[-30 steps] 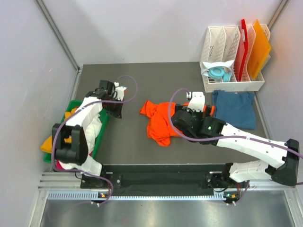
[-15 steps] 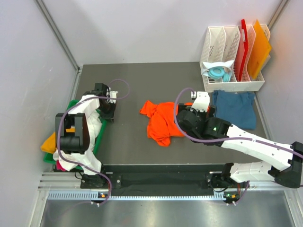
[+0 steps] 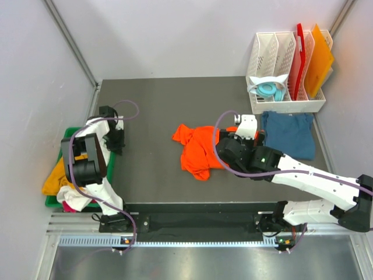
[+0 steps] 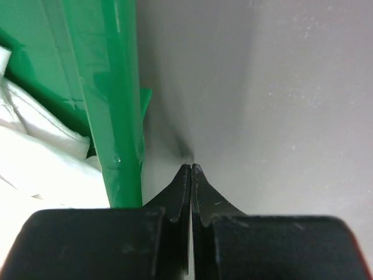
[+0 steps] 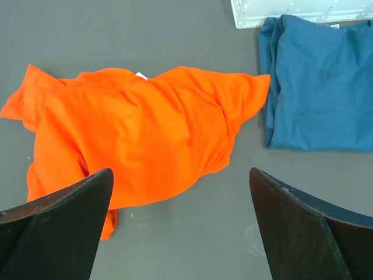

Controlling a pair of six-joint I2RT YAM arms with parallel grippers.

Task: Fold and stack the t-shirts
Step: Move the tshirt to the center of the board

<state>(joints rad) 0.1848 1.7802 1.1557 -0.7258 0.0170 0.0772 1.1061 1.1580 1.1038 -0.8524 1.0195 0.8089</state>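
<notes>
Far to the left of the crumpled bright orange cloth t-shirt (image 3: pixel 198 150), which lies in a heap near the middle of the dark grey table top (image 3: pixel 157 105), a green plastic bin (image 4: pixel 113 87) sits at the table's edge. A jumble of soft shirts fills it: a yellow-orange t-shirt (image 3: pixel 55 182) spills over the side away from the orange t-shirt, with a white t-shirt (image 4: pixel 41 175) bunched next to it. The left gripper (image 4: pixel 191 170) is down just outside the bin wall that faces the orange t-shirt. Its two black fingers are pressed together with nothing between them, and the tips are low over the table; I can't tell whether they touch it.

The right gripper (image 5: pixel 180 175) hangs over the right part of the orange t-shirt, fingers spread wide and holding nothing. Just to the right of the orange t-shirt lies a dark teal-blue t-shirt (image 3: pixel 288 134), folded flat, and one orange sleeve reaches its near edge. Beyond the orange t-shirt and to its right, a white slotted plastic rack (image 3: pixel 274 55) stands against the blue shirt's far edge. It holds a pale blue round object (image 3: pixel 269 90), a stiff red board (image 3: pixel 299 58) and an orange board (image 3: pixel 319 61), both boards upright in its slots
</notes>
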